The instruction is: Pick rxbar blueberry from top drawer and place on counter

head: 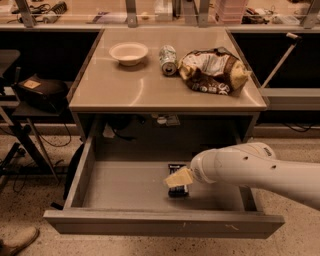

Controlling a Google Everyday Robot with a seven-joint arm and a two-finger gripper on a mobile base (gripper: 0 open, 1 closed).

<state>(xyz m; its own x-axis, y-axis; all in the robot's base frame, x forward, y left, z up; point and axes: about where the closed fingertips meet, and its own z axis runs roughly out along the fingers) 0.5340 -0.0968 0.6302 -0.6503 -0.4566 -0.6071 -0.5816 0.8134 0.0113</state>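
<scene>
The rxbar blueberry (177, 190), a dark flat bar, lies on the floor of the open top drawer (125, 187), right of its middle. My gripper (176, 178) reaches in from the right on a white arm and hangs right over the bar, covering its middle. The counter (135, 90) is the beige tabletop above the drawer.
On the counter stand a white bowl (128, 52), a drink can on its side (168, 60) and a brown-and-white chip bag (212, 71). A ledge with metal posts (131, 12) runs behind. A black device on a stand (40, 92) is at the left.
</scene>
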